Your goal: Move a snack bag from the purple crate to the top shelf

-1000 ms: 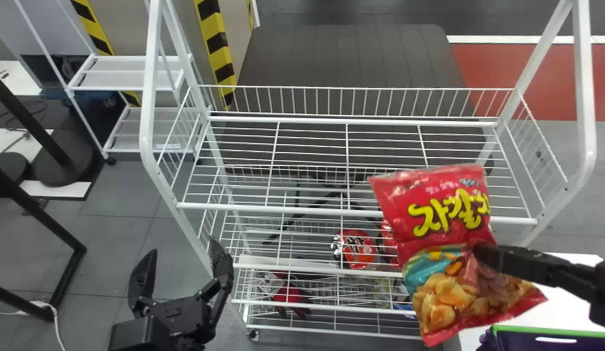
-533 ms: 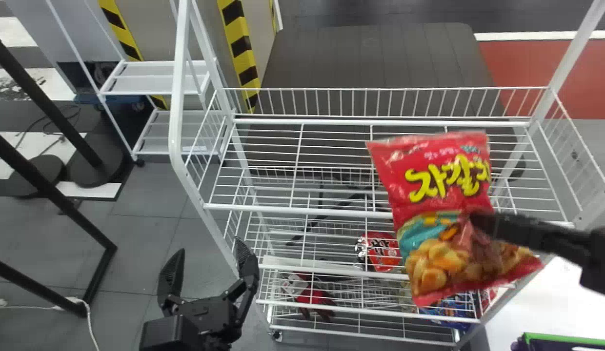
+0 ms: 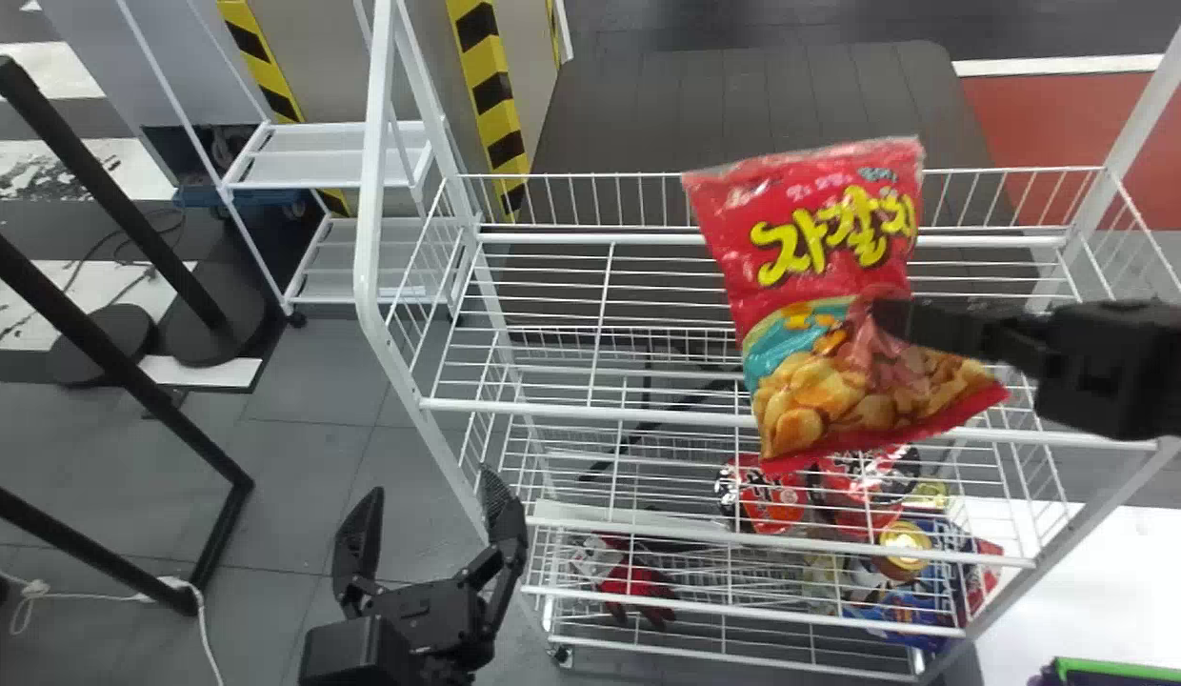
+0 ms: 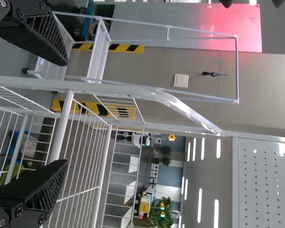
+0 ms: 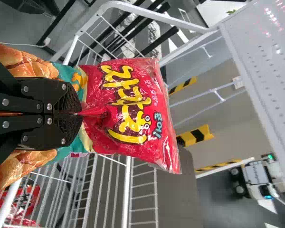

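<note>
So we've got the snack bag (image 3: 829, 276) up in our right gripper (image 3: 886, 321), whose fingers are clamped on the front of it, pinching a fold of the film. In the head view it sits around 3 o'clock, printed side facing us and leaning a bit. It overlaps the top shelf (image 3: 590, 415) of the white rack there, but tbh we can't tell if it's over the wires or just in front of them.

Our left gripper (image 3: 429, 491) is at roughly 7 to 8 o'clock, beside the rack, with its fingers spread wide and nothing between them. The purple crate (image 3: 1129, 670) just pokes in at 4 o'clock, by the white table (image 3: 1076, 572).

Lower down the rack there's a red packet (image 3: 776, 500) around 6 to 7 o'clock from the bag and a gold-topped can (image 3: 905, 540) between 5 and 6. A second, smaller white rack (image 3: 329, 157) stands at 10 o'clock.
</note>
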Controlling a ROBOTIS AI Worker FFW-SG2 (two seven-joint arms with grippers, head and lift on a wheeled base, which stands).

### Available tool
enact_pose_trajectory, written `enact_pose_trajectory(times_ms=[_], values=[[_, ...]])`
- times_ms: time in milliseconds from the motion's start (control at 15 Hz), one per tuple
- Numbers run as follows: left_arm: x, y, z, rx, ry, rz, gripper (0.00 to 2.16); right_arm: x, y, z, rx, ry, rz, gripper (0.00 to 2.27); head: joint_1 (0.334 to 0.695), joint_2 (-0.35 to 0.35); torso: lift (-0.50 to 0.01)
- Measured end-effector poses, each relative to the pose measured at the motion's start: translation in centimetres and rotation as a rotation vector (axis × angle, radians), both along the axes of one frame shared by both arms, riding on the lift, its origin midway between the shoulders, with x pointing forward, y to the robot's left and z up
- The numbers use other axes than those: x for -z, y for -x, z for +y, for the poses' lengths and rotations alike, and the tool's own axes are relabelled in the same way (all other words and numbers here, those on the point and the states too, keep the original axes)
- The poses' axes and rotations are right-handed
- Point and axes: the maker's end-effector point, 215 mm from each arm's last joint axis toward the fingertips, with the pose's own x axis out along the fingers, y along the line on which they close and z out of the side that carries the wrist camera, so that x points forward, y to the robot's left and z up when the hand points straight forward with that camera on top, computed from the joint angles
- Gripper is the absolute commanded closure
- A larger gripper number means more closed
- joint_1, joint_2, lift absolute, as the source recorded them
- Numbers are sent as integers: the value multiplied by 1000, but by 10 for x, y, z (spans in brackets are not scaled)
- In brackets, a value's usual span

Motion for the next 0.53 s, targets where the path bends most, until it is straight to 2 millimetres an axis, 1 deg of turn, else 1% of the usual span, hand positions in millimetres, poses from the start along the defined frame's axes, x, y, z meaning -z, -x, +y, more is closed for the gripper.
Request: enact_pose_trajectory(times_ms=[67,133,200,267,333,400,533], values=[[0,0,0,0,-1,1,80,20,2,7,-17,-13,53,1744,695,196,0],[1,0,1,-2,-2,2,80,32,3,12,-30,-28,82,1744,695,205,0],[2,0,2,-4,-2,4,80,34,-2,17,-42,-49,73,1744,695,218,0],[2,1,3,-6,-2,5,80,26,-9,22,-54,-74,30,1744,695,223,0],[3,1,3,-8,-3,6,80,13,-16,26,-70,-102,-25,1744,695,227,0],[2,1,4,-9,-2,5,80,-8,-24,30,-89,-137,-112,1744,695,231,0],[3,1,3,-9,-2,5,80,-42,-40,31,-108,-175,-273,1740,695,228,0]])
